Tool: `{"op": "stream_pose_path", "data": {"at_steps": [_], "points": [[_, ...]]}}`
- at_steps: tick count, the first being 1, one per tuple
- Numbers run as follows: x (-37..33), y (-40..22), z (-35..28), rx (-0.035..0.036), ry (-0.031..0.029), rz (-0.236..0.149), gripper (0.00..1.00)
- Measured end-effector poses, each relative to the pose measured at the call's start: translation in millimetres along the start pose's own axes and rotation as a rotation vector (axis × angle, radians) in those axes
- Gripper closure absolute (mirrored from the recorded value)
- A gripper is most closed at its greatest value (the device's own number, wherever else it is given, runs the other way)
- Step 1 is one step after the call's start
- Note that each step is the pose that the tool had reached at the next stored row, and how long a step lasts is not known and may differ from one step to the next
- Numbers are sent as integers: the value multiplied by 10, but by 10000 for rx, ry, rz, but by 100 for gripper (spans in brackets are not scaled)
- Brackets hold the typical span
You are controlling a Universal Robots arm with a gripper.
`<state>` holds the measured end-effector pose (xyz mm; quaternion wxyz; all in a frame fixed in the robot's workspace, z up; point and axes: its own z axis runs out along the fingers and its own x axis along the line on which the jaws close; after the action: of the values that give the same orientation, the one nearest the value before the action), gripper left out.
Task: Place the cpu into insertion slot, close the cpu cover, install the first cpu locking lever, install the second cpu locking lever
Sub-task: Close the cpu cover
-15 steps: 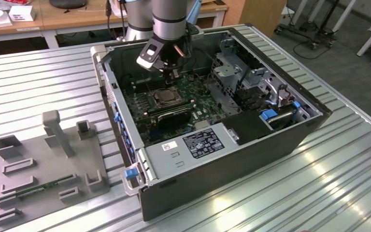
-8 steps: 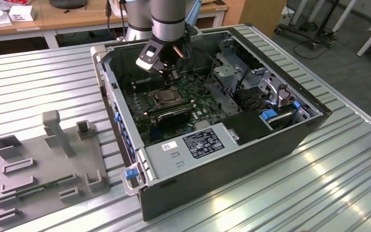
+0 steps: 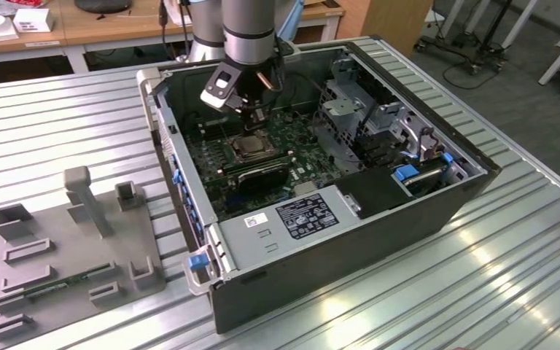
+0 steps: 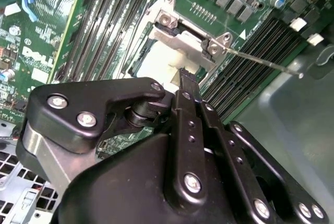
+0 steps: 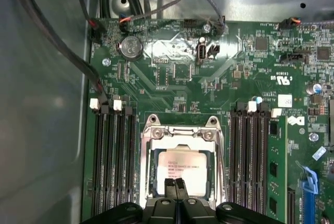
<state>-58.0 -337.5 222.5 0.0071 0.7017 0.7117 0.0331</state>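
The cpu [image 5: 180, 164], a pale square chip, lies flat in the insertion slot [image 3: 251, 148] on the green motherboard inside the open computer case. The silvery cpu cover [image 5: 180, 135] lies down around the chip, framing it. My gripper [image 5: 175, 184] is shut with nothing between its black fingertips. They stand right over the near edge of the chip and cover, and I cannot tell if they touch. In the second wrist view the gripper [image 4: 183, 73] points at the cover's hinge plate [image 4: 182, 41]. A thin metal locking lever [image 4: 261, 59] sticks out sideways from that hinge.
Long black memory slots [image 5: 112, 156] flank the socket on both sides. Dark cables [image 5: 52, 36] run along the grey case wall [image 5: 42, 130]. A metal drive cage [image 3: 358, 117] stands at the exterior view's right. A grey fixture plate [image 3: 76, 248] lies on the table outside the case.
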Motion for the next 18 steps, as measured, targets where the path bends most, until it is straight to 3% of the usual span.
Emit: {"op": "stream_pose_path", "data": {"at_steps": [10, 18], "points": [[0, -12, 3, 3, 3, -65, 89], [0, -13, 12, 50, 79, -1387, 89]]}}
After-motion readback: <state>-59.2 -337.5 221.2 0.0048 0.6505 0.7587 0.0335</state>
